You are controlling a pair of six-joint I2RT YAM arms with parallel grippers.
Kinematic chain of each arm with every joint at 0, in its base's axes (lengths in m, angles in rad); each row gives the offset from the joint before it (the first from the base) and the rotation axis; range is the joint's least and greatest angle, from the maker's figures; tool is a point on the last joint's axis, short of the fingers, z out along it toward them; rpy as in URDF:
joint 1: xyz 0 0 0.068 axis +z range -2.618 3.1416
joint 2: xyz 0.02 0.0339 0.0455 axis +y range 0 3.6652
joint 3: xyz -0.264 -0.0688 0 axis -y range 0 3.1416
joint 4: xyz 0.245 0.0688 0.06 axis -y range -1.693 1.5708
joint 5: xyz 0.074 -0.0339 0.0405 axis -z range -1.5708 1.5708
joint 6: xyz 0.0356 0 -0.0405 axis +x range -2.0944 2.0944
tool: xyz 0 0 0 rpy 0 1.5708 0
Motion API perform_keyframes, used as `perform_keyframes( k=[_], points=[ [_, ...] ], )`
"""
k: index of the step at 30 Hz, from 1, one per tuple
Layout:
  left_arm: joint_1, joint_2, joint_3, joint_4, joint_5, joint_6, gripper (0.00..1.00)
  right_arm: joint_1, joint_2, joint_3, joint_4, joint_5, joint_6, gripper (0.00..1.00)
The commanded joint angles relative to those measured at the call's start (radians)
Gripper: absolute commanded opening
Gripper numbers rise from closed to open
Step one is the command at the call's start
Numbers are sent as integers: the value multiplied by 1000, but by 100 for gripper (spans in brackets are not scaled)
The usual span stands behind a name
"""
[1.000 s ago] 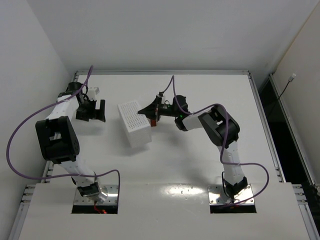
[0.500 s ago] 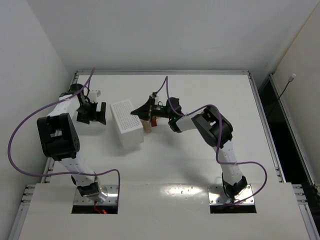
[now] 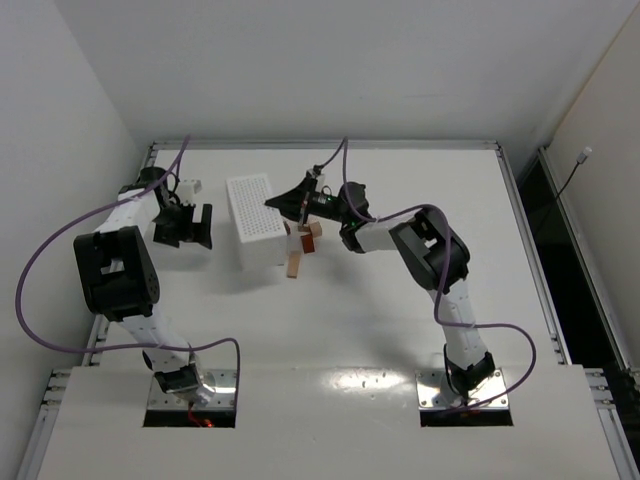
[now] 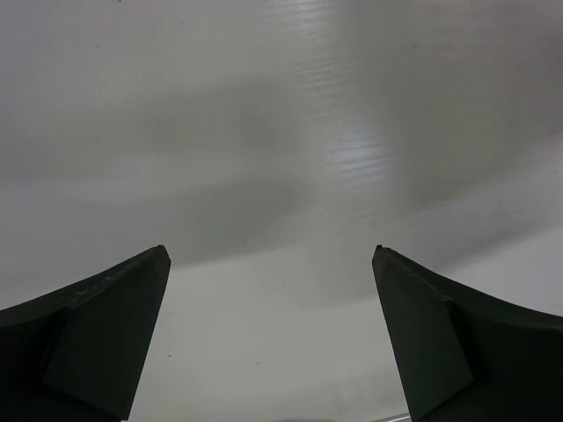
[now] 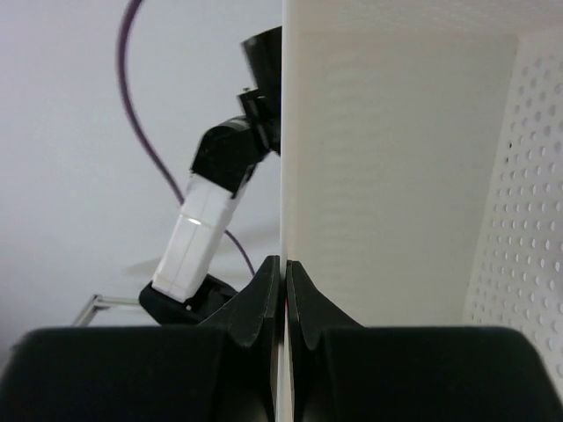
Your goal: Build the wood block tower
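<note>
Wooden tan and reddish blocks lying just beside right claw | it is pinching white perforated tray wall | left claw gaping, empty, farther off

Elbow-bent left arm, left tool spread wide; right arm extended leftward, right tool pinched closed

View from the wrist of the left gripper: its two dark, wedge-shaped fingers rise from the lower corners, their tips spread wide apart. Beyond the fingers lies the smooth white counter, crossed by soft grey shadow bands. A faint glossy sheen sits above the right-hand fingertip.
</note>
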Motion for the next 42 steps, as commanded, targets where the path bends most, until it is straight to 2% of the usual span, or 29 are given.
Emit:
perform_keyframes(
  k=[1,4,6,8,9,10,11,12,13,14,15,16,17,22,27,30,34,42],
  points=[
    [11,-5,17,14,23,13,100,-5,-76,158,294,52,425,0],
    [11,-16,17,24,46,4,100,-46,-117,184,271,23,338,0],
    [11,-25,17,34,46,4,100,-83,-137,175,184,-53,250,0],
    [31,-34,17,57,55,-6,100,-170,-175,161,80,-165,34,0],
    [31,-58,17,68,55,-6,100,-204,-194,161,-67,-211,-68,0],
    [43,-68,2,82,66,-6,100,-269,-212,178,-196,-291,-331,0],
    [43,-80,-12,112,66,-19,100,-302,-236,199,-334,-305,-479,0],
    [43,-91,-21,126,66,-29,100,-334,-293,224,-684,-305,-643,0],
    [43,-100,-21,137,66,-29,100,-389,-315,268,-905,-285,-1009,0],
    [43,-109,-30,146,66,-29,100,-403,-335,367,-1099,-197,-1207,0],
    [43,-109,-30,166,66,-42,100,-404,-358,417,-1432,-107,-1393,0],
    [43,-109,-30,166,87,-42,100,-404,-397,451,-1532,92,-1542,0],
    [43,-109,-18,166,109,-52,100,-384,-419,466,-1591,166,-1765,0],
    [43,-80,34,197,150,-75,100,-384,-526,427,-1691,505,-2048,0],
    [43,-46,122,197,172,-95,100,-468,-548,368,-1709,698,-2232,0],
    [43,-36,142,197,199,-95,100,-538,-511,345,-1720,744,-2281,0],
    [43,-36,133,206,219,-104,100,-637,-400,422,-1791,710,-2268,0],
    [43,-37,100,245,239,-113,100,-684,-238,500,-1775,759,-2234,0]
  ],
)
